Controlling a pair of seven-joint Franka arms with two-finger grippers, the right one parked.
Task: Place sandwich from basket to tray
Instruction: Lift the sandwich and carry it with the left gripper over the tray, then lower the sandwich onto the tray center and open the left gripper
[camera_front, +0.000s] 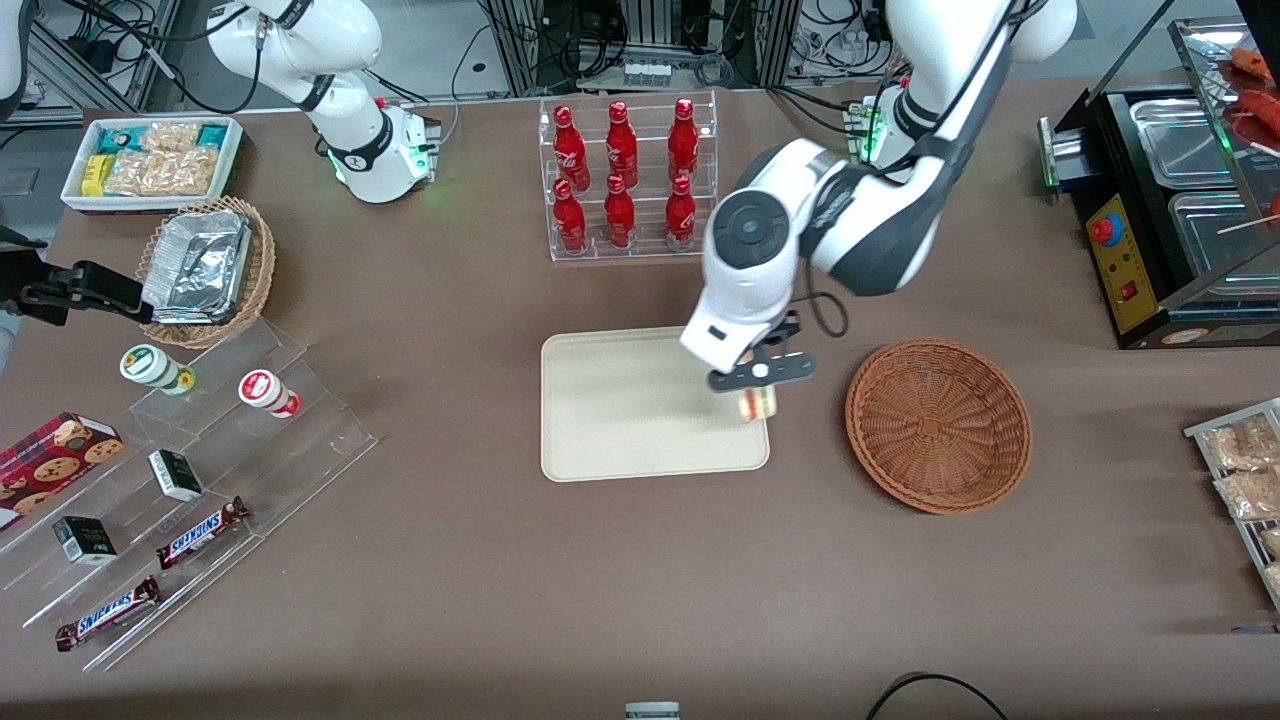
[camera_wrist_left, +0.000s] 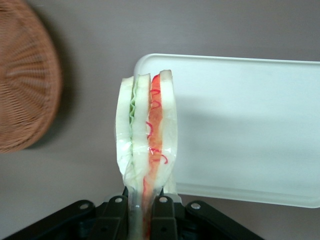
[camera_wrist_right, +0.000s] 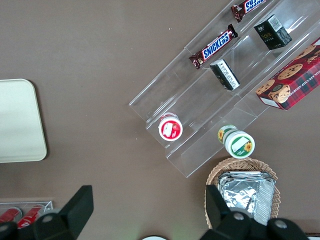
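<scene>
I see the sandwich (camera_wrist_left: 146, 140) clamped between my gripper (camera_front: 759, 385) fingers, held on edge with its long axis pointing out from the fingertips and the red and green layers facing the wrist camera. It hangs over the tray (camera_front: 620, 420), just inside the tray edge that faces the basket (camera_front: 938, 425), near the tray corner closer to the front camera. The basket sits empty beside the tray, apart from it. I judge most of the bare tray lies toward the parked arm's end, so there is room to shift inward before lowering and letting go.
</scene>
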